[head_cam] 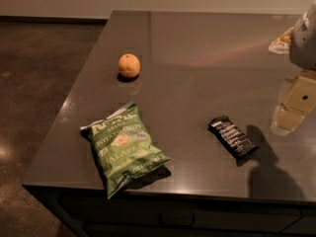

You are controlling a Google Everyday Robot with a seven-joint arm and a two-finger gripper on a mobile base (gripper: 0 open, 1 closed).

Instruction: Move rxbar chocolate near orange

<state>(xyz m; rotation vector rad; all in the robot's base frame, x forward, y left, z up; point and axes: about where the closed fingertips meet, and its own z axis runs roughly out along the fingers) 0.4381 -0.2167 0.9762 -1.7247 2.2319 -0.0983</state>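
Green jalapeño potato chip bag (126, 149) lies nearest, at the counter's (197, 43) front edge. To its right we see the rxbar chocolate (232, 136), flat and diagonal, well apart from the orange (129, 65) up-left. The gripper (291, 110) hovers just right of the bar, apparently empty; it stands wide open. We judge the bar light, thin and slick-wrapped: pinch across its narrow width, mid-length.

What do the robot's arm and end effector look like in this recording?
The end effector, at the right edge of the view over the table, is built of blocky cream-yellow segments, and one face carries a small dark dot. Above it sits a rounded pale-grey arm housing. No cables or lettering are visible.
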